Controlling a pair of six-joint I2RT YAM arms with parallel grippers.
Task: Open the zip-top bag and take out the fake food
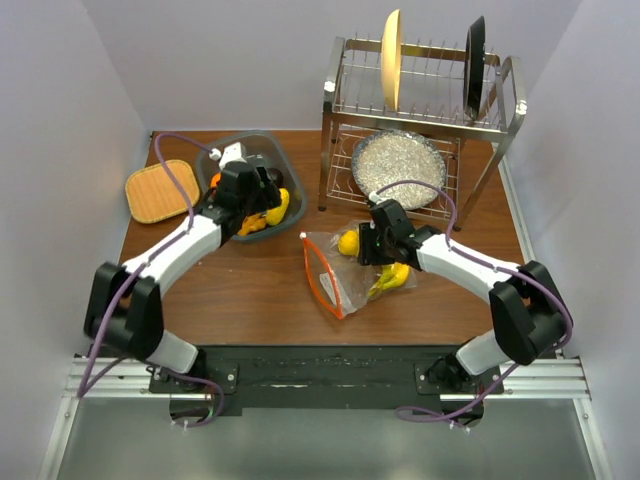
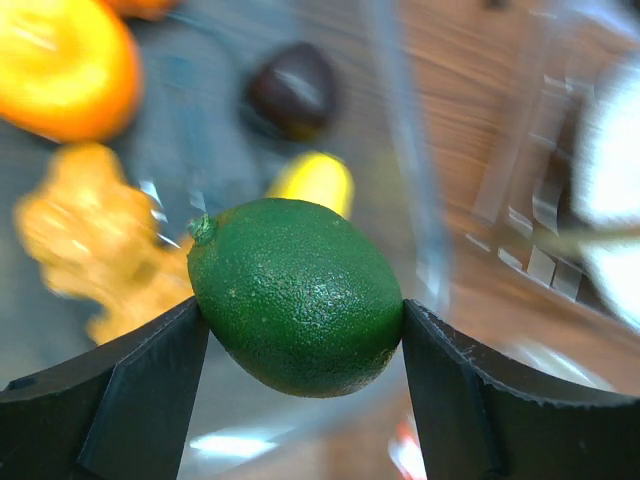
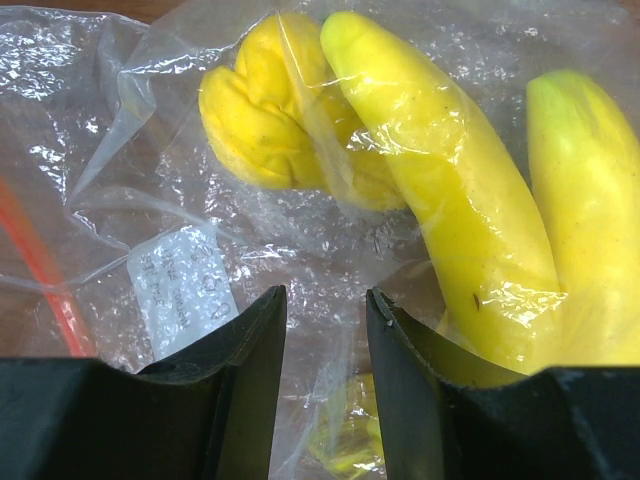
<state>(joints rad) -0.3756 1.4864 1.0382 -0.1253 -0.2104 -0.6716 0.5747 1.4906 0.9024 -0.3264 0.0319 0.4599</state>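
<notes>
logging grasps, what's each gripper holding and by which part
Left gripper holds the green lime across its middle. Right gripper straddles zip-top bag film beside the banana bunch; a grip cannot be told.

Green lime (image 2: 300, 295); yellow bananas (image 3: 445, 205); orange-red zip strip (image 3: 40, 265).

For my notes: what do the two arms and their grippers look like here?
Left arm and right arm: white links, black joints, a purple cable looping along each. Left gripper and right gripper: matte black, wedge-shaped fingers.
</notes>
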